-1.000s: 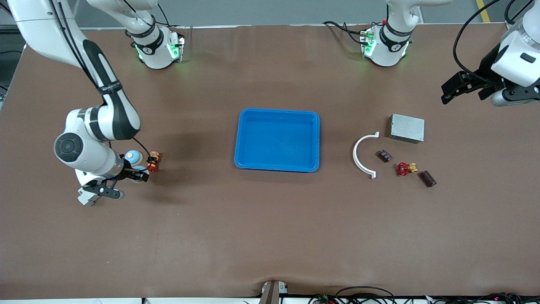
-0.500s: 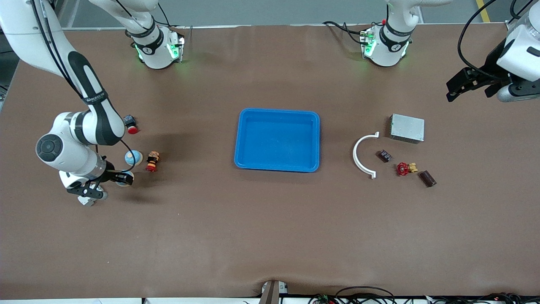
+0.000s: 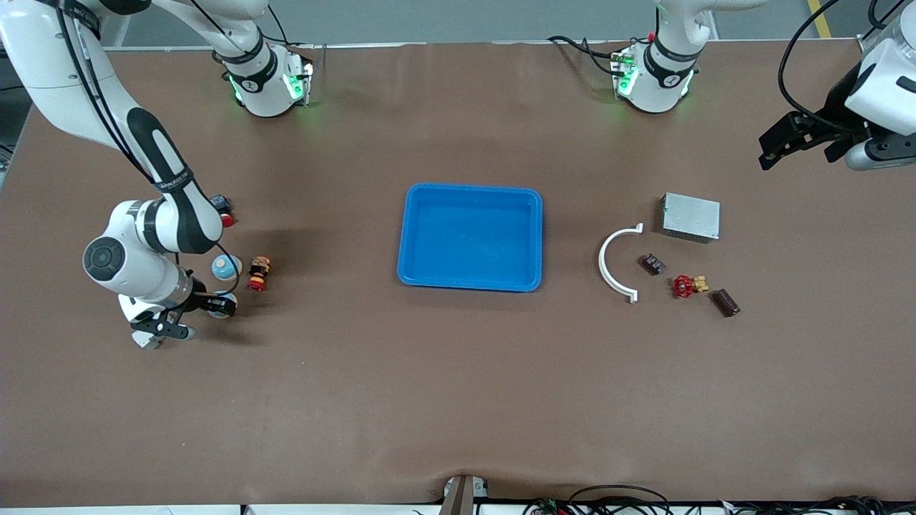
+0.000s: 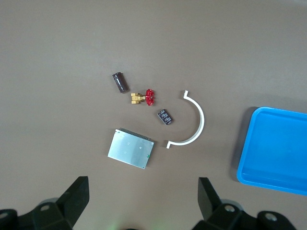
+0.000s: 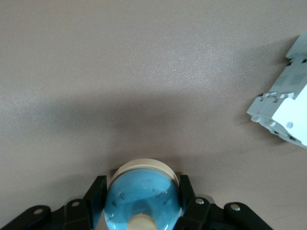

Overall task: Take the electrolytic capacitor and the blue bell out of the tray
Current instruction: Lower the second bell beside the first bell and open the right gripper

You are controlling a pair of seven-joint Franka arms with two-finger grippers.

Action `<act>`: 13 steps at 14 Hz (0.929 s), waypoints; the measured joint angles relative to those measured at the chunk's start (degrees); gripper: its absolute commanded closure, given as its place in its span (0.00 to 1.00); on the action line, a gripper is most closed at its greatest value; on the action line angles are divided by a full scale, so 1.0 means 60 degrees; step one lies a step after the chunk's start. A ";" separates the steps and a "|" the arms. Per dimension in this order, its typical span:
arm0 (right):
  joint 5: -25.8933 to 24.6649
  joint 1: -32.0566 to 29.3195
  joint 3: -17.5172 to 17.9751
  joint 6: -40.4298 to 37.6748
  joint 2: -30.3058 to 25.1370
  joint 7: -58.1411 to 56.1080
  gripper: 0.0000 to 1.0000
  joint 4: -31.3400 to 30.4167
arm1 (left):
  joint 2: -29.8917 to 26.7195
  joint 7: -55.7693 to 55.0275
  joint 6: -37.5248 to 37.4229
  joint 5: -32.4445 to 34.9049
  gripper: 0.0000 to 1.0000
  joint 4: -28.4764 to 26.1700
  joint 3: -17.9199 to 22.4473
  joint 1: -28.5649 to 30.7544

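The blue bell point(image 5: 142, 201) is clamped between the right gripper's point(image 3: 220, 306) fingers point(image 5: 96, 194), low over the table's right-arm end. Beside it a second blue bell point(image 3: 225, 267), a small figurine point(image 3: 259, 273) and a white module point(image 5: 284, 117) are seen. The left gripper point(image 3: 800, 140) is held wide open, high above (well off) the brown capacitor point(image 4: 120, 82), which lies beside a red valve point(image 4: 144, 97).
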 measured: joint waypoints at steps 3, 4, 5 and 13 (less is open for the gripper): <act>0.0000 -0.0041 0.0003 0.0024 0.0002 -0.0050 1.00 0.0001 | 0.0000 0.0002 0.0000 0.0000 0.00 0.0000 0.0011 0.0008; 0.0000 -0.0078 0.0003 0.0038 0.0004 -0.0074 1.00 0.0002 | 0.0000 0.0003 0.0000 0.0000 0.00 0.0000 0.0011 0.0008; 0.0000 -0.0115 0.0003 0.0046 0.0005 -0.0101 1.00 0.0002 | 0.0000 0.0005 -0.0005 0.0000 0.00 0.0000 0.0009 0.0008; 0.0000 -0.0173 0.0004 0.0104 0.0012 -0.0154 0.00 0.0001 | 0.0000 0.0008 -0.0164 0.0000 0.00 0.0000 0.0000 0.0007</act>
